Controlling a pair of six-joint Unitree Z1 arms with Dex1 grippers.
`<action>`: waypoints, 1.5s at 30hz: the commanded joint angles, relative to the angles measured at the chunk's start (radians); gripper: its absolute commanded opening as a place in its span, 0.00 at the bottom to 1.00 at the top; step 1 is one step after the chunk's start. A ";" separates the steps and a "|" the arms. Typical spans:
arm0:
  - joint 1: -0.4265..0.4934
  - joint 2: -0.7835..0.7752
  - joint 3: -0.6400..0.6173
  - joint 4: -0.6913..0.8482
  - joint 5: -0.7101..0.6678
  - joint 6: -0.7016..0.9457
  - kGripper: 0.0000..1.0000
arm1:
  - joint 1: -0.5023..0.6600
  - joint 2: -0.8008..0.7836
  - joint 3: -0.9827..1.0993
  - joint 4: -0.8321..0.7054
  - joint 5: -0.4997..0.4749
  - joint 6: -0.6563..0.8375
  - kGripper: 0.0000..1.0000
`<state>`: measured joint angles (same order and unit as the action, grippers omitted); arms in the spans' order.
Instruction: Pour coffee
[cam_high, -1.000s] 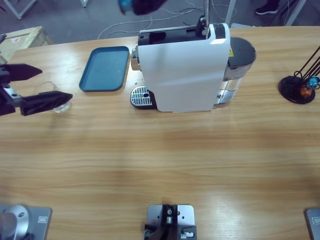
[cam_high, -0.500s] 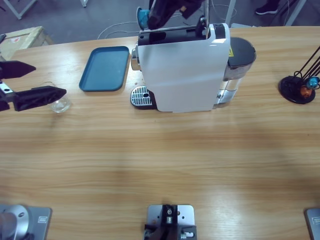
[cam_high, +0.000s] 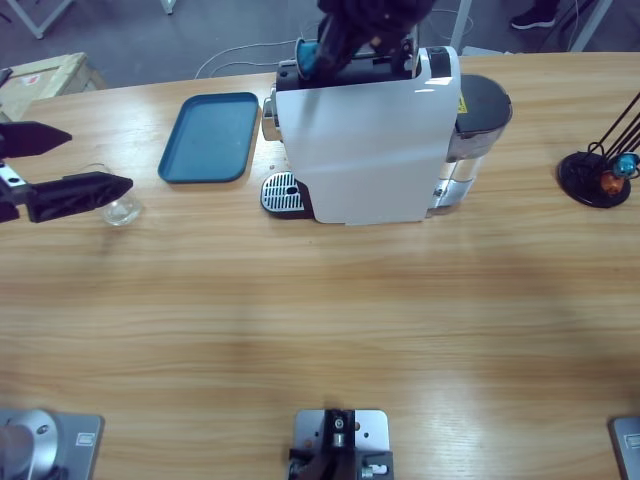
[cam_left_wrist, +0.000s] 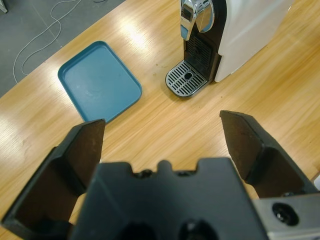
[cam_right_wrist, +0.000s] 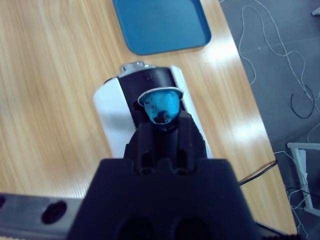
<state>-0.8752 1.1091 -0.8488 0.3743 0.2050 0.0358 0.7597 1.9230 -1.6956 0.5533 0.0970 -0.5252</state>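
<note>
Illumination is bright, even and overhead. In the left wrist view, glare patches mark the worktop (cam_left_wrist: 150, 40) and a highlight streaks the chrome spout (cam_left_wrist: 196, 15) of the coffee machine (cam_high: 370, 140). Shadows beneath objects are soft and short. Both end effector bodies, close to the wrist lenses, appear out of focus. The high view is sharp except for the blurred right end effector.

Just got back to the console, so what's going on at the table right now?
The right pincer is shut on a small blue coffee capsule, holding it over the top of the white coffee machine. The left pincer is open near the table's end, beside a small clear drinking glass. The teal rectangular tray lies beside the machine with nothing on it.
</note>
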 joint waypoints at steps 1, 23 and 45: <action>0.010 0.009 0.020 0.014 -0.013 0.010 0.99 | -0.010 0.061 0.018 -0.001 0.015 -0.011 0.00; 0.010 -0.010 0.033 0.012 -0.013 0.010 0.99 | 0.173 -0.190 0.033 0.076 -0.053 0.300 0.00; 0.010 -0.053 0.033 0.068 -0.018 0.005 0.99 | -0.013 -0.238 0.359 -0.406 -0.414 1.286 0.00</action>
<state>-0.8748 1.0840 -0.8304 0.4176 0.2011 0.0357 0.8097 1.5138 -1.2789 0.2186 -0.4055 0.6924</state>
